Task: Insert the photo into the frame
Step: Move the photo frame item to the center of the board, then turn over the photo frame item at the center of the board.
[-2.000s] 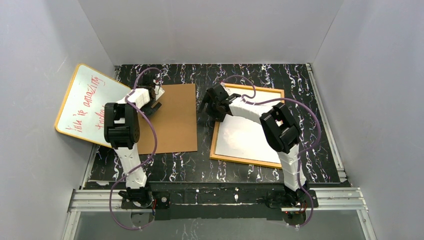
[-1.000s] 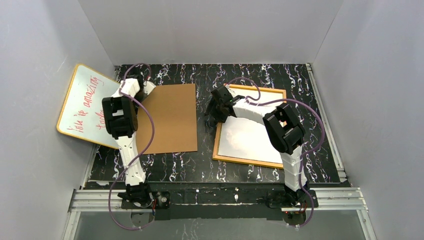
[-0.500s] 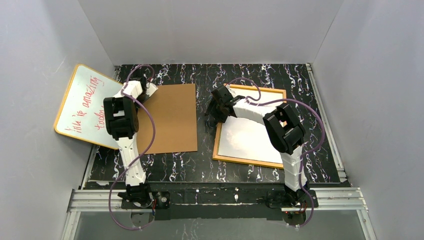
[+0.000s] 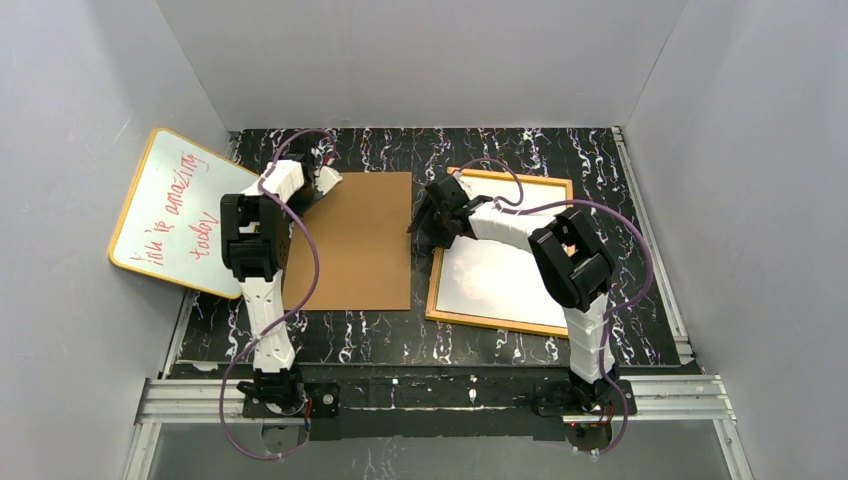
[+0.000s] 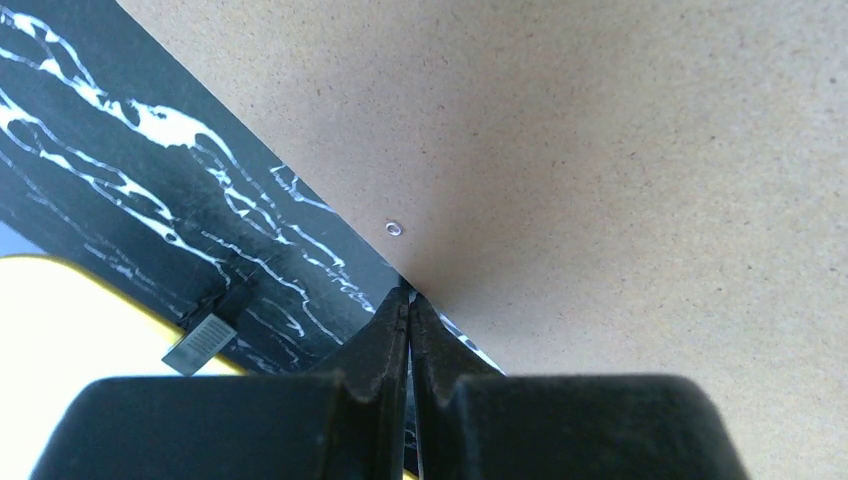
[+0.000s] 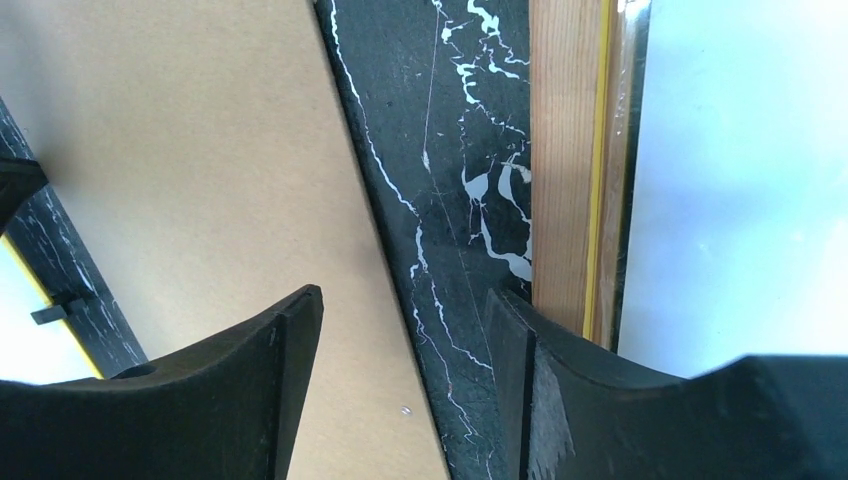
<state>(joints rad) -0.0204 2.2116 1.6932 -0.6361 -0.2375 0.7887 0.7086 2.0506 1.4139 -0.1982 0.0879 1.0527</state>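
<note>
From above, the brown board has slid right, nearer the frame, with the left claw at its far left corner. Half a second ago the gap was wider. The pale sheet lying in the frame is probably the photo, so I think the board goes on next.

Left wrist: the fingers are pressed together and hold nothing, at the board's edge.

Right wrist: the right claw is wide open and empty, above the gap.

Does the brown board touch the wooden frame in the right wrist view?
No, a strip of the black table lies between the brown board and the frame.
</note>
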